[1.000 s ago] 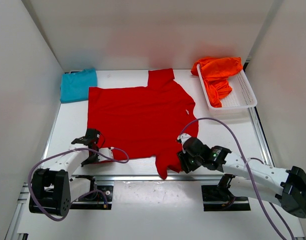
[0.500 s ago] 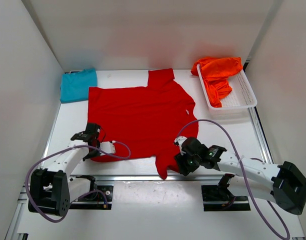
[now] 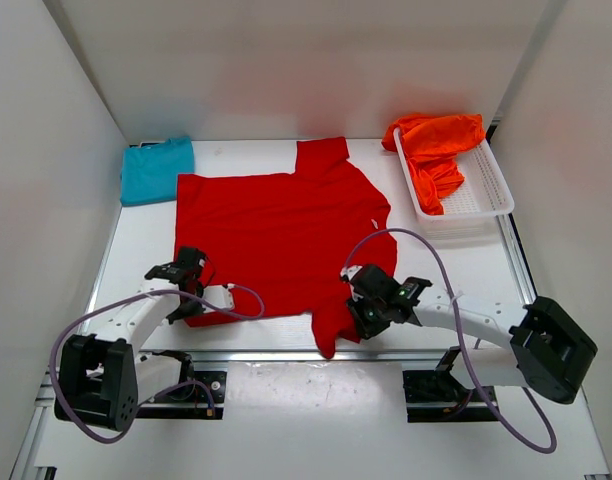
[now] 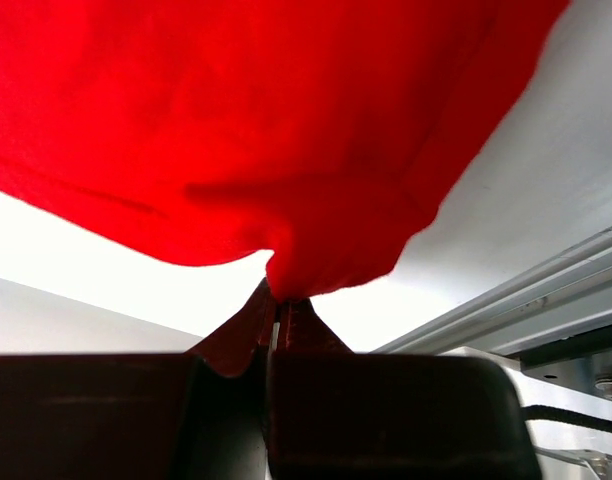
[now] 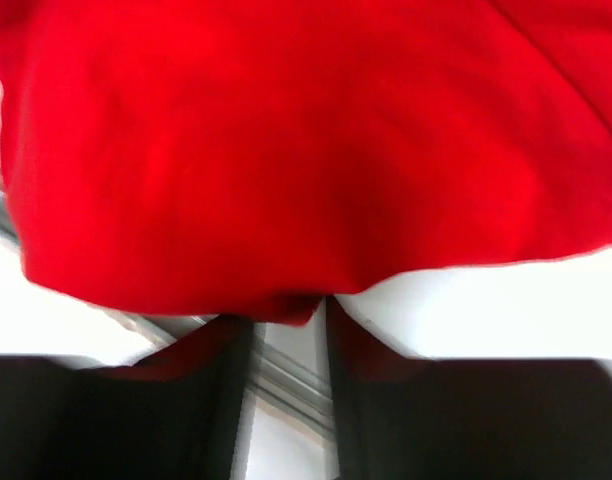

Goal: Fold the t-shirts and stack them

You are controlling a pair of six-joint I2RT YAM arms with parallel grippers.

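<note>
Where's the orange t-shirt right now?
Top view, far right: the orange t-shirt lies bunched in the white mesh basket, draped over its far end, right of the spread red t-shirt.

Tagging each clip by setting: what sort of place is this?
Probably a lab test cell, not a home: plain white walls box in a white table, two robot arms are bolted to its rail, and a red t-shirt lies spread out.

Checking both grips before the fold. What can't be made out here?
- Right wrist view: blurred; whether the hem of the red t-shirt lies between the parted jaws of the right gripper is unclear.
- Top view: the left gripper covers its jaws.
- Top view: the orange t-shirt is bunched in the basket, its shape unreadable.
</note>
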